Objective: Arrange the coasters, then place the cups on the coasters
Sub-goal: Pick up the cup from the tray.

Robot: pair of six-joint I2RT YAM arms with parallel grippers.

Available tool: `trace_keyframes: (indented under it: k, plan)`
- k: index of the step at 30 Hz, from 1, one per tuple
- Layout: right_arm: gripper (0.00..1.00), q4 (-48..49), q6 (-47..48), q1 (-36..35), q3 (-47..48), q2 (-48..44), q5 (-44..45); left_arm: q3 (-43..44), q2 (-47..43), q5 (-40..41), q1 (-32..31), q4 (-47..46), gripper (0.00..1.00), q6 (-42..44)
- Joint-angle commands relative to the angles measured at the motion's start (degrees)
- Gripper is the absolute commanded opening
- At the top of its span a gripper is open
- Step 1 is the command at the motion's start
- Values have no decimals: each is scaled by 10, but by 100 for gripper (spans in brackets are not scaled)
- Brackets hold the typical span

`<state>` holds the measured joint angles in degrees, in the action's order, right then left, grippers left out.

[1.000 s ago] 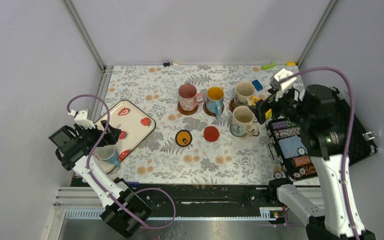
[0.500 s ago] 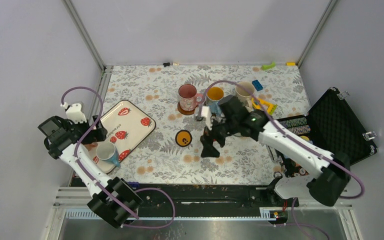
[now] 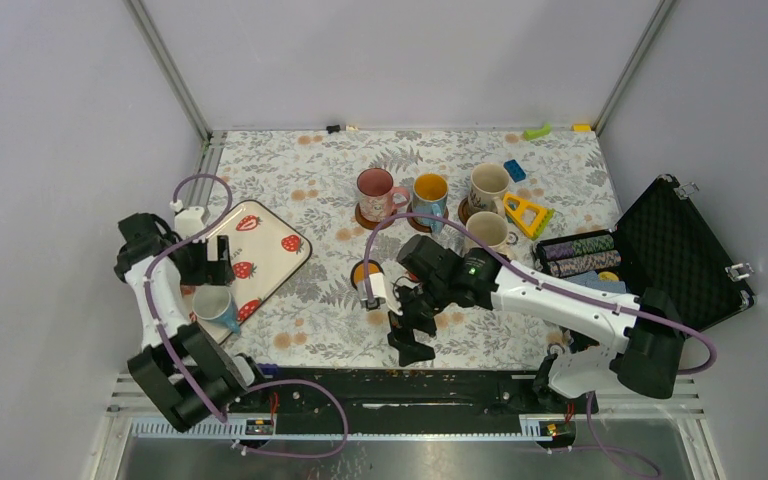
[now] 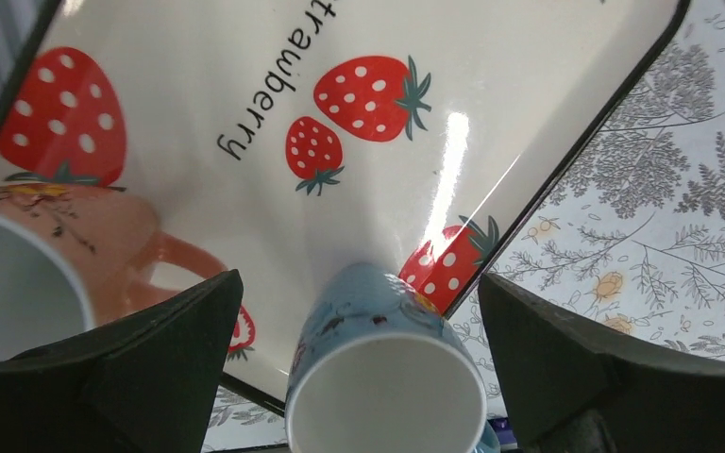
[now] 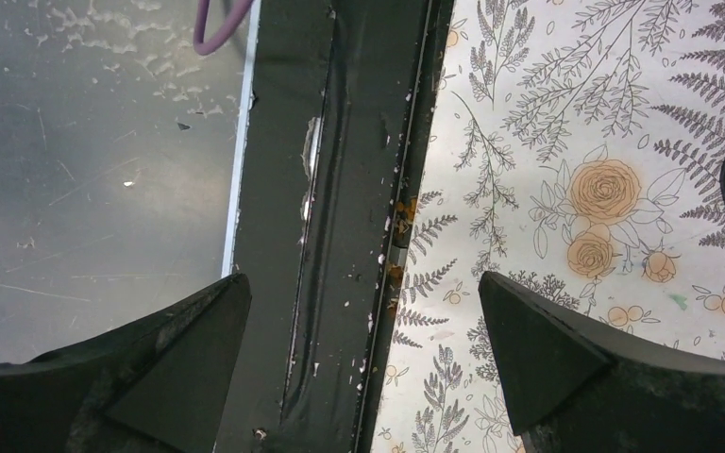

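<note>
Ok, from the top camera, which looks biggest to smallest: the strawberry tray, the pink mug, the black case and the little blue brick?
1. Open black case
2. Cream rectangular strawberry tray
3. Pink ceramic mug
4. Small blue brick

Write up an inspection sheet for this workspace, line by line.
Surface: floral cloth, flat.
Job's things: pink mug, yellow-lined mug and cream mug on dark coasters; fourth mug partly behind the right arm; blue mug and peach mug on the tray; orange coaster partly under that arm.
Clutter: yellow triangle, blue brick, green piece, open case holding poker chips.
Grippers: left gripper open over the blue mug; right gripper open, empty, over the cloth's near edge.
Cables: a purple cable loops off each arm.
Surroundings: grey walls, metal frame.
</note>
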<state>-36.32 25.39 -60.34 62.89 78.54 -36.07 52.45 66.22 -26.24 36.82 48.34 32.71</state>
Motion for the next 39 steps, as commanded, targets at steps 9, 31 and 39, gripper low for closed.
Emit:
trace_keyframes:
  k: [9,31,39]
  plan:
    - [100,15,9,-3,-7,11,18,2,-52,85,-18,-71,99,-54]
    - [98,15,10,-3,5,57,72,57,102,126,76,-99,63,-51]
    - [98,15,14,-3,8,60,69,79,68,72,73,-69,0,-54]
